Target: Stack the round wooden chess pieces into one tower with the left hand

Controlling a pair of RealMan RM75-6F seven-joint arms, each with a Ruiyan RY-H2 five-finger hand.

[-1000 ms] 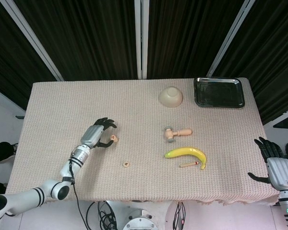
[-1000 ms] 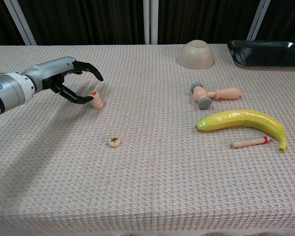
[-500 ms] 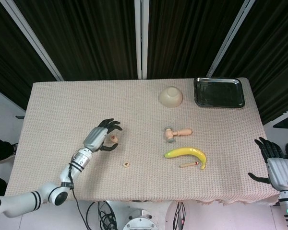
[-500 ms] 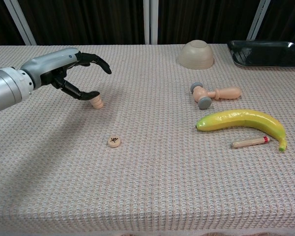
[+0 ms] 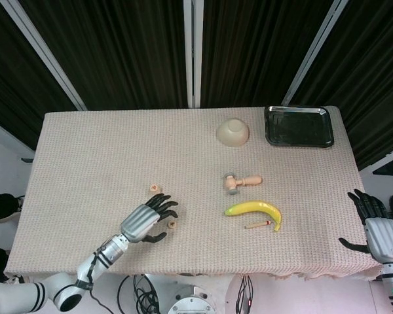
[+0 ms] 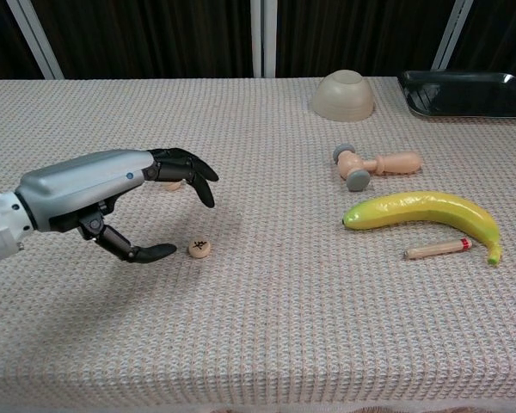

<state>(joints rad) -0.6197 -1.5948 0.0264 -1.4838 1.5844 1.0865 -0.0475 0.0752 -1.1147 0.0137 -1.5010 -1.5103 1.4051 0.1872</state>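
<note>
"So where are the round wooden pieces?"

"One flat piece (image 6: 199, 248) lies on the table (image 6: 267, 344), near the front. The left hand (image 6: 112, 194) hangs right beside it, on its left. The fingers (image 6: 185, 168) are spread wide and hold nothing. The thumb tip is just beside the piece. The little stack (image 5: 155, 189) sits farther back, mostly hidden behind the hand in the chest view."

"What could go wrong?"

"I think the thumb could bump the flat piece and push it away. It is thin and lies low, so the fingers might slide over it. The hand could also knock the little stack over."

"And the right hand (image 5: 373, 226)?"

"It waits far off at the right edge, fingers spread, holding nothing."
</note>
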